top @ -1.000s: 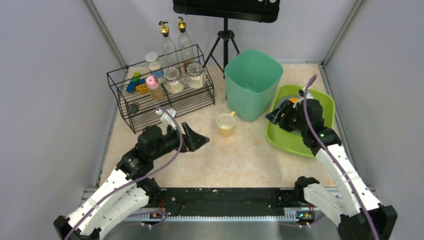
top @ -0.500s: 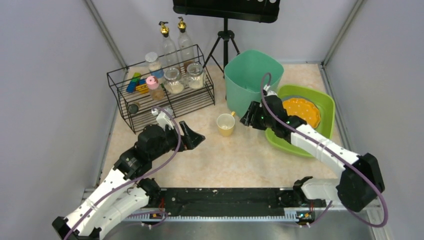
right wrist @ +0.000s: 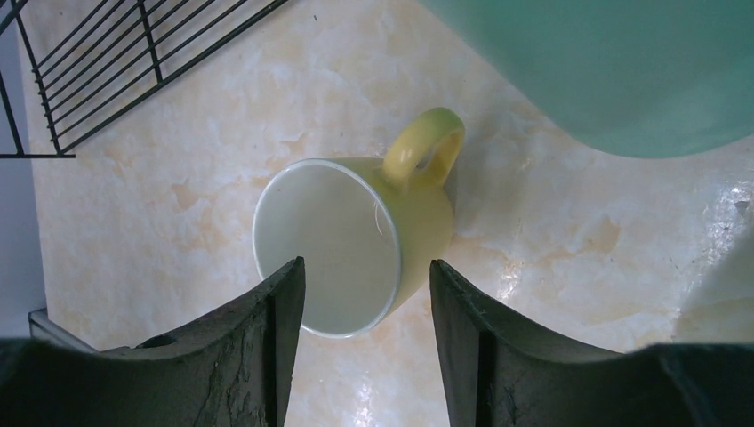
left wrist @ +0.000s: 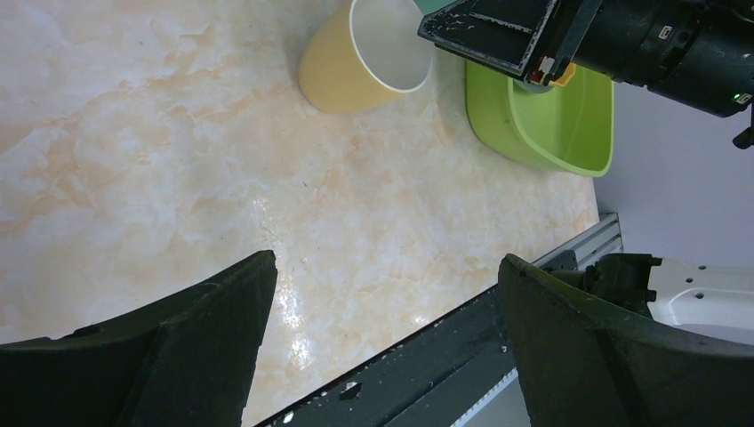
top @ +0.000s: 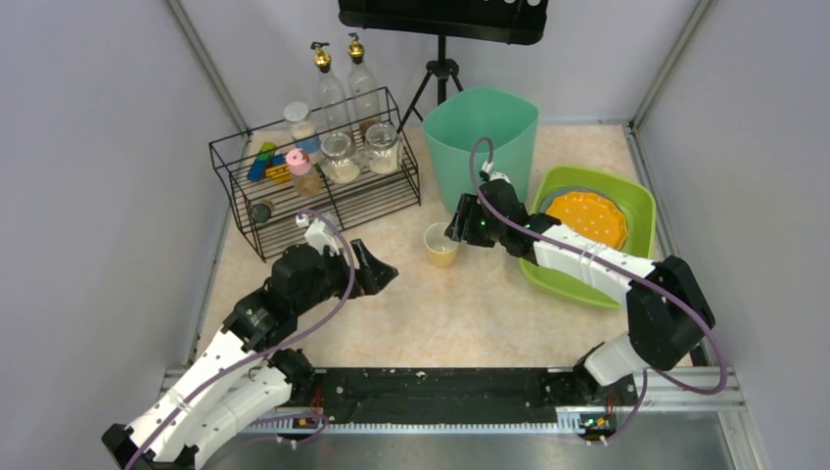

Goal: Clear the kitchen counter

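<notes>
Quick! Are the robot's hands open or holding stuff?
Left gripper: open, empty.
Right gripper: open, above the yellow mug, not holding it.

Two white-shelled arms (top: 210, 382) (top: 587, 266), black joints (top: 294, 272), looping purple cables (top: 348, 279), black wedge-fingered end effectors (top: 380, 271) (top: 458, 233).

Walls (top: 88, 196): plain grey, left, right and back.
Tripod (top: 441, 70): black, top centre, under dark panel (top: 440, 22).
Rail (top: 440, 397): black, bottom.

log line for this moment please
left gripper: open, empty, over beige marbled kitchen counter | right gripper: open above upright yellow ceramic mug beside teal tub
</notes>
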### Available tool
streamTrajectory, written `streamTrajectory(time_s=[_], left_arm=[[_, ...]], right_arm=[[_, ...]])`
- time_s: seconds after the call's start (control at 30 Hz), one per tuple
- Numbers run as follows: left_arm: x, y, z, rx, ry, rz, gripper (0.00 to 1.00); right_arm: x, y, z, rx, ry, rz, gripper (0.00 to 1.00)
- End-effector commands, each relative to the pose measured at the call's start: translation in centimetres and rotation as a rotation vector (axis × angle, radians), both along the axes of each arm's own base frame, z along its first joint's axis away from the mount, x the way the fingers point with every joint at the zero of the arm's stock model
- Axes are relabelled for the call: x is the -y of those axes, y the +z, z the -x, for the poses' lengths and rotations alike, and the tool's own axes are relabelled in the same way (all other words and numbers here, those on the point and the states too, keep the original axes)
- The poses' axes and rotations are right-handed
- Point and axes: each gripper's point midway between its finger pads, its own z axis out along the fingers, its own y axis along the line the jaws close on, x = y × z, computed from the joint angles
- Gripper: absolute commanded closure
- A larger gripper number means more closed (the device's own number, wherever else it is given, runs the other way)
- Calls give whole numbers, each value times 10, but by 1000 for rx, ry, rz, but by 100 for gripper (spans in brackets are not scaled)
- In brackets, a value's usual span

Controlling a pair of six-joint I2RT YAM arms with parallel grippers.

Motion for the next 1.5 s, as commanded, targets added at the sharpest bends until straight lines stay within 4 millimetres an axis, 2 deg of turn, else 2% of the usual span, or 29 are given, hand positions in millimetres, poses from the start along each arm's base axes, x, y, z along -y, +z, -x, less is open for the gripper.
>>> streamTrajectory(time_s=[0.0, 0.13, 0.47, 0.8, 0.87, 0.97, 1.07, 1.13, 1.33, 1.47], left_arm=[[0, 19, -6, 59, 7, 8, 1], [5, 17, -7, 49, -9, 14, 1], [12, 9, -7, 14, -33, 21, 2], [12, 8, -6, 13, -34, 29, 2], [12, 8, -6, 13, -33, 30, 2], [12, 7, -5, 9, -35, 33, 1], [11, 7, -4, 9, -33, 34, 2], [11, 7, -4, 12, -32, 35, 1], [13, 7, -4, 9, -35, 41, 2], [14, 5, -5, 3, -38, 40, 2]], right_arm=[[-10, 17, -9, 62, 5, -40, 47], [-7, 6, -5, 47, 0, -19, 47], [-17, -16, 2, 17, 4, 4, 51], [-16, -35, 11, -2, -11, 36, 65], [-16, -38, 11, -4, -13, 38, 70], [-18, -41, 13, -13, -1, 46, 82], [-18, -37, 15, -5, 2, 42, 95], [-18, -35, 16, -3, 6, 40, 100], [-17, -26, 22, 11, 18, 37, 100], [-13, -10, 26, 41, 15, 22, 100]])
